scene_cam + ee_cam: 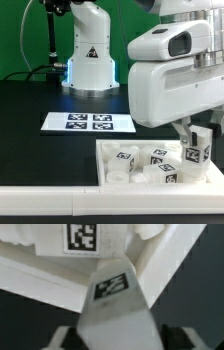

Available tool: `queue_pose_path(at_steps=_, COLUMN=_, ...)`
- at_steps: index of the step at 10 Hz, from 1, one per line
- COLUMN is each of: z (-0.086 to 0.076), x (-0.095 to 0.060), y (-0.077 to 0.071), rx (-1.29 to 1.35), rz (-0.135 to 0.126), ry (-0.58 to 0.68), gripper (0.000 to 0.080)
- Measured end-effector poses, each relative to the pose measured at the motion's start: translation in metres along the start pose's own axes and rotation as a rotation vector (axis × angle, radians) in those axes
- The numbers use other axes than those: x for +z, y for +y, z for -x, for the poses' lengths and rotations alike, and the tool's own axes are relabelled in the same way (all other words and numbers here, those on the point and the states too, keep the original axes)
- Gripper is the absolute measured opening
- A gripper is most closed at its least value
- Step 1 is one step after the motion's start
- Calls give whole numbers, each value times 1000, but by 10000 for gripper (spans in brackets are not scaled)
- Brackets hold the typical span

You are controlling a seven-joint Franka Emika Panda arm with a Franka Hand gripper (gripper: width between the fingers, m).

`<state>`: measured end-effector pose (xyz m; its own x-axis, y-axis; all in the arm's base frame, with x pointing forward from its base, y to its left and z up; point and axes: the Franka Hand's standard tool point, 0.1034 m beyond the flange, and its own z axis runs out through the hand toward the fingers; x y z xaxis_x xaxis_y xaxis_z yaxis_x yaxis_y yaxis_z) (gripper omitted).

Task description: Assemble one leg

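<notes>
The black table top [40, 95] is shown in the exterior view as the largest surface, and every place below is given relative to the large flat white walled tray [108, 158] that lies on it at the near edge. Behind the tray, toward the exterior view's left, the white base of the robot arm [88, 50] is seen standing on the table. Directly above the tray's far side, toward the exterior view's right, the bulky white and grey wrist housing [170, 70] of the arm is held. Just behind the tray, flat on the table, the marker board [87, 122], a thin white board printed with four black-and-white tags, is laid out. Inside the tray, several small white tagged furniture parts [140, 160] are scattered across its floor; they cannot be told apart at this size. At the tray's end on the exterior view's right, the two-finger gripper [196, 150] is lowered, and it is closing around the leg [195, 152], a small white plastic oblong block with a fiducial tag on its face. In the wrist view the leg [113, 297] is seen between the two dark fingertips [62, 336], tilted, with the tray wall behind it.
</notes>
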<state>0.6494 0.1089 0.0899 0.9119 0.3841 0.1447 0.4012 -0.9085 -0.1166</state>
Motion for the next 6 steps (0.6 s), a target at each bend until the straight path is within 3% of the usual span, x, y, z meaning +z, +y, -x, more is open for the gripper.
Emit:
queue_pose_path(at_steps=3, z=1, x=0, y=3, rx=217, rz=3, ry=1, gripper=285)
queue_pose_path(at_steps=6, z=5, x=0, y=7, rx=709, rz=12, ry=24, gripper=285)
